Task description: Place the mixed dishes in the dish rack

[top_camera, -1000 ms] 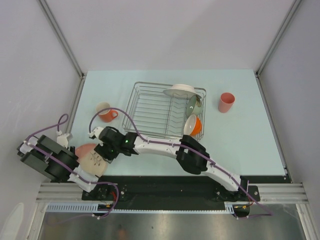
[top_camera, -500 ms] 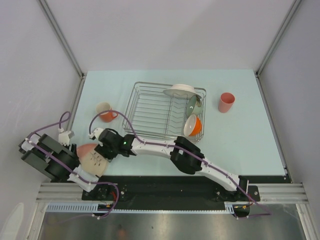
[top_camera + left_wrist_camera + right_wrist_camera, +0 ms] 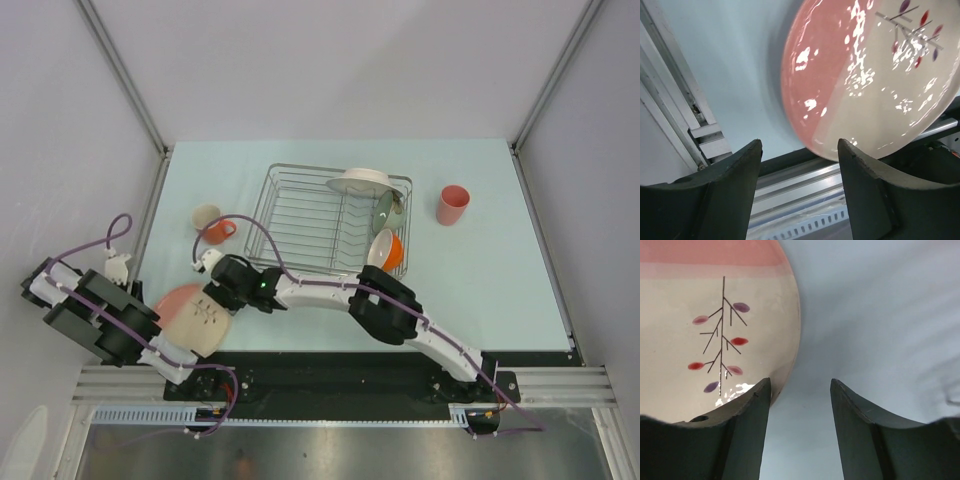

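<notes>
The salmon-pink plate (image 3: 193, 318) with a twig print lies at the table's front left corner, its rim reaching over the front edge. It fills the upper right of the left wrist view (image 3: 870, 75) and the upper left of the right wrist view (image 3: 715, 325). My left gripper (image 3: 138, 298) is open and empty, just left of the plate (image 3: 800, 150). My right gripper (image 3: 214, 292) is open at the plate's far right rim (image 3: 800, 385), its left finger (image 3: 747, 410) over the rim. The dish rack (image 3: 300, 225) holds the white plate (image 3: 358, 181), grey-green bowl (image 3: 387, 207) and orange bowl (image 3: 386, 250).
The orange mug (image 3: 212, 226) stands left of the rack, close to my right wrist. The salmon-pink cup (image 3: 452, 204) stands right of the rack. The table's metal front rail (image 3: 790, 185) lies right under the left fingers. Frame posts stand at the left and right edges.
The left arm has drawn back to the left, away from the plate. The right gripper has shifted slightly back and right. More of the plate's face now shows.
</notes>
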Controlling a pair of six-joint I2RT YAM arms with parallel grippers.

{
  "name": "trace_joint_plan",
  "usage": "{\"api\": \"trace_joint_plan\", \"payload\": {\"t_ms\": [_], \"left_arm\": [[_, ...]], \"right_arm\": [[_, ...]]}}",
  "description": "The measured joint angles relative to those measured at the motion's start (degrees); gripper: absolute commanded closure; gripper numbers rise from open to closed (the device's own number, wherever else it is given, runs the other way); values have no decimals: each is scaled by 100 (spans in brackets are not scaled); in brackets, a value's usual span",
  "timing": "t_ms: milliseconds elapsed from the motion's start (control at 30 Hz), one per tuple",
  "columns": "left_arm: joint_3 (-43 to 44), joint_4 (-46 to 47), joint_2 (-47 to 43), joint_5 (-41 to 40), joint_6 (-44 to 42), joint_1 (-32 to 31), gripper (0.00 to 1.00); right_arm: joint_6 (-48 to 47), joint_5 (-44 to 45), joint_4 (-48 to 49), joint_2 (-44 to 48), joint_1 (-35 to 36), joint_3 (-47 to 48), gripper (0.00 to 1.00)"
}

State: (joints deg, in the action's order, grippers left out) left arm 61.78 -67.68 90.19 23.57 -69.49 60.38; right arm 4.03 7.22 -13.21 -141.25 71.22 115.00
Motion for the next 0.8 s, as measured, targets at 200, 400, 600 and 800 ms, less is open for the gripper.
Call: {"api": "trace_joint_plan", "payload": {"t_ms": [200,400,600,800], "left_arm": [[-481,160,-66,-35,24,-243,29],[-1078,483,-662,-129,330,-1335,29],[-1016,763,-503,-85,715,-1847,31],[-1043,1134,-120,-116,894,-1985,32]], "right_arm": [[9,168,120,356,-341,-584,46],[57,260,197,520,-437,-861,47],[319,264,149,713,-442,-1134,42],[839,-201,-151,1021,-505,-1517,30]]}}
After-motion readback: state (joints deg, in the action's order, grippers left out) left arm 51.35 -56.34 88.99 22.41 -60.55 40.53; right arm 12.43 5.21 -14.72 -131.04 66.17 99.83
